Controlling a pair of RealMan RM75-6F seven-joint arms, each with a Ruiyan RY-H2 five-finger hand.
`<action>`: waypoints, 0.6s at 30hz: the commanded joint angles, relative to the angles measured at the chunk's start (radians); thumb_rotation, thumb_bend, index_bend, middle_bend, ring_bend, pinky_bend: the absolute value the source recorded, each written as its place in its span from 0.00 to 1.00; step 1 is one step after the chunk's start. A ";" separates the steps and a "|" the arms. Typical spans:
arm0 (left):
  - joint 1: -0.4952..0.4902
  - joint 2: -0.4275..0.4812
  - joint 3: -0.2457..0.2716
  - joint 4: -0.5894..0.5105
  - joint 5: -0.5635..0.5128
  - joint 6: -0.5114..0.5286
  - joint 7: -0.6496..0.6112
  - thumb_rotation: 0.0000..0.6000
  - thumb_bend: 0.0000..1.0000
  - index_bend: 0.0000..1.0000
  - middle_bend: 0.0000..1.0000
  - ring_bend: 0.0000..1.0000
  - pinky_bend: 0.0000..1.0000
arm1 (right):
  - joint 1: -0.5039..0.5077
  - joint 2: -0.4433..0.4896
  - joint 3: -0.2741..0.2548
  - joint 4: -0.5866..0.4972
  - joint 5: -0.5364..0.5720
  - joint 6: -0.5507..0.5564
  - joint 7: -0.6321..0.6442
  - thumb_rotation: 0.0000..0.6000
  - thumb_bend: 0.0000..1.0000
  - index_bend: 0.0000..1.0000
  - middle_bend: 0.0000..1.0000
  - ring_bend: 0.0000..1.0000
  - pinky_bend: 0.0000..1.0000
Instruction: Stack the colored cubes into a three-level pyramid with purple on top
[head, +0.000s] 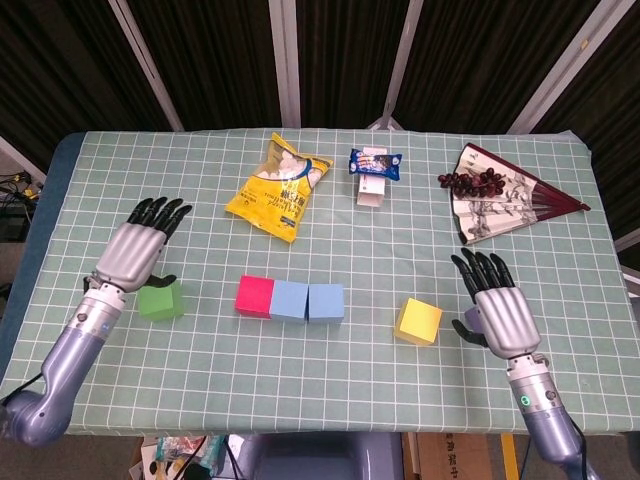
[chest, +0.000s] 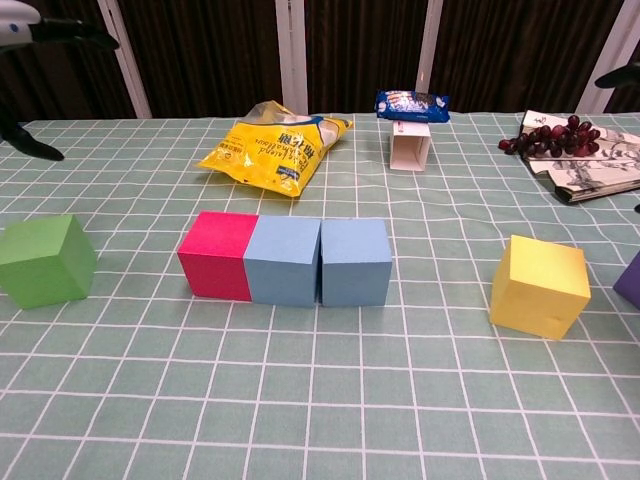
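Head view: left hand over green cube, right hand hiding purple cube; fingers spread, holding nothing. Chest view: purple cube edge visible.

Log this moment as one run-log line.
base row: red cube, two blue cubes touching | green cube, yellow cube apart | left hand open | right hand open over purple cube

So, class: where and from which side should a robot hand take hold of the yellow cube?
Probably across two opposite upright faces of the yellow cube, coming from above. It stands alone on the table, sides exposed. The right robot hand is the closer one.
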 joint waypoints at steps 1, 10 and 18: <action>-0.045 -0.046 0.008 0.058 0.004 -0.061 0.013 1.00 0.09 0.00 0.03 0.00 0.04 | -0.006 0.007 0.007 0.002 -0.008 -0.006 0.010 1.00 0.26 0.00 0.00 0.00 0.00; -0.098 -0.136 0.031 0.144 0.000 -0.121 0.034 1.00 0.09 0.00 0.03 0.00 0.04 | -0.028 0.024 0.038 0.003 -0.035 -0.008 0.050 1.00 0.26 0.00 0.00 0.00 0.00; -0.115 -0.180 0.055 0.183 0.016 -0.134 0.041 1.00 0.09 0.00 0.01 0.00 0.04 | -0.046 0.029 0.064 0.002 -0.049 -0.011 0.072 1.00 0.26 0.00 0.00 0.00 0.00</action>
